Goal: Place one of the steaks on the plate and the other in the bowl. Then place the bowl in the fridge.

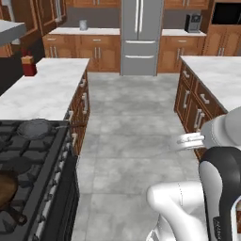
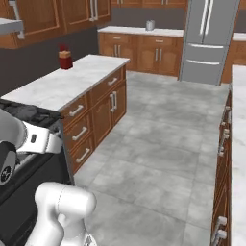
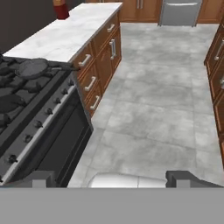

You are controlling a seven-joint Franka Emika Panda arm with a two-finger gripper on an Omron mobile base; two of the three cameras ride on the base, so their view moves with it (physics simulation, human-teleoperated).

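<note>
The gripper hangs released and empty above the grey floor, the stove at near left, the fridge far ahead.

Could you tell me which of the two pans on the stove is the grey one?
The grey frying pan on the far burner beside the counter; the brown pan sits nearer the camera.

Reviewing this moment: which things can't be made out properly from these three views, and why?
- Fridge: top cut off by the frame edge in both base views; the hand view shows just its drawers.
- Red object on the counter: cropped at the top of the hand view, too small elsewhere to identify.
- Brown pan: cut off by the left edge.
- End effector: open, fingertips barely visible.
</note>
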